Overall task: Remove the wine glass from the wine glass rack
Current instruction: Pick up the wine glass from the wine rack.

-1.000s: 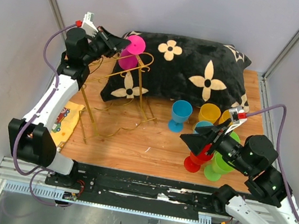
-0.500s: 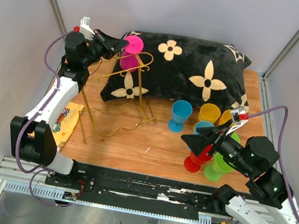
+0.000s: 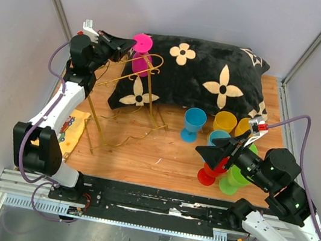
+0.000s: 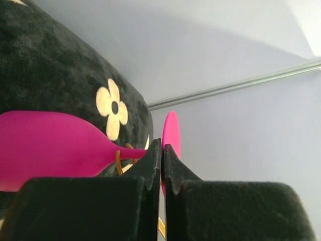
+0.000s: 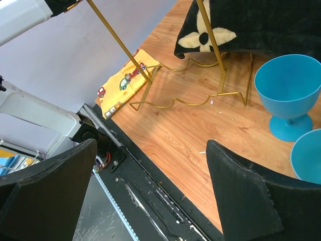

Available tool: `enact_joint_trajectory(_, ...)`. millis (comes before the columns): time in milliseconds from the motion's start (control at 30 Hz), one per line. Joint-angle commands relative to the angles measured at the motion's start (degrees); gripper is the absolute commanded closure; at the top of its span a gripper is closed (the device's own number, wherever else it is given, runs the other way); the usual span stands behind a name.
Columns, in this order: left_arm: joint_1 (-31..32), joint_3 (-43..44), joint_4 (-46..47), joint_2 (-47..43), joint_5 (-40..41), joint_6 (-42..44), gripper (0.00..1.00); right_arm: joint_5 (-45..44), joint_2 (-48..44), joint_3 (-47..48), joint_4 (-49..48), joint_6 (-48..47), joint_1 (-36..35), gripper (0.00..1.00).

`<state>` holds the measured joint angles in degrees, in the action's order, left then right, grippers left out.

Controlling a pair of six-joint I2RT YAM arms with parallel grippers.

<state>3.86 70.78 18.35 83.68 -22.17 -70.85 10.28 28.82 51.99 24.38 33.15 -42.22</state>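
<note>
Wine glass (image 3: 140,56): pink, hanging upside down at the top of the wine glass rack (image 3: 94,119), at about 11 o'clock on the wooden board (image 3: 161,151), in front of the black flowered pillow (image 3: 205,72).
Left gripper (image 3: 129,46): fingers pressed together on the edge of the thin pink foot.
Glass relative to fingers: in the left wrist view the bowl (image 4: 55,145) lies at 9 o'clock of the fingertips (image 4: 154,155). The round foot reaches beyond them at 12 to 1 o'clock, and the stem runs in between.
Rack contact: a gold curl shows just beside the stem; whether it touches cannot be told.
Right gripper (image 3: 217,151): fingers wide apart, holding nothing, above the red glass (image 3: 210,171) at 4 o'clock on the board.
Near the right gripper: blue cup (image 3: 194,123), yellow cup (image 3: 225,122), green glass (image 3: 234,178).
Yellow cloth (image 3: 68,127): at 8 o'clock, beside the rack's foot.
</note>
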Motion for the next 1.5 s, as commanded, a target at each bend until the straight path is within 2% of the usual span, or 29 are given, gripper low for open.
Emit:
enact_joint_trajectory(0, -1.0, -0.3, 4.7, 0.1, 4.8, -2.6, 0.99, -0.8, -0.6, 0.5, -0.1, -0.6, 0.1, 0.09)
enact_joint_trajectory(300, -1.0, 2.3, 5.0, 2.2, 2.9, -1.4, 0.98, -1.1, -0.7, 0.5, 0.0, -0.6, 0.0, 0.09)
enact_joint_trajectory(433, -1.0, 6.1, 1.4, 4.3, -0.2, 2.9, 0.96, -1.1, -0.6, 0.7, 0.0, -0.7, 0.1, 0.09)
enact_joint_trajectory(667, -1.0, 11.3, -6.2, 5.4, -0.2, 11.2, 0.97, -0.9, -0.1, 0.9, 0.0, -0.7, 0.0, 0.09)
enact_joint_trajectory(767, -1.0, 13.6, -9.5, 6.4, -3.2, 12.7, 0.96, -1.0, 0.1, 0.9, -0.2, -0.7, 0.0, 0.09)
enact_joint_trajectory(900, -1.0, 14.1, -6.4, 7.8, -10.9, 11.1, 0.94, -0.8, 0.3, 1.0, -0.2, -0.6, 0.0, 0.09)
enact_joint_trajectory(1000, -1.0, 14.4, -5.7, 8.1, -13.5, 10.4, 0.93, -0.8, 0.3, 1.0, -0.2, -0.6, 0.0, 0.09)
enact_joint_trajectory(1267, -1.0, 15.7, -8.8, 9.5, -10.6, 12.9, 0.90, -0.8, 0.3, 0.9, -0.2, -0.8, 0.0, 0.09)
enact_joint_trajectory(1467, -1.0, 16.9, -13.1, 9.7, -3.9, 15.1, 0.89, -1.3, -0.3, 0.7, 0.2, -0.8, 0.0, 0.09)
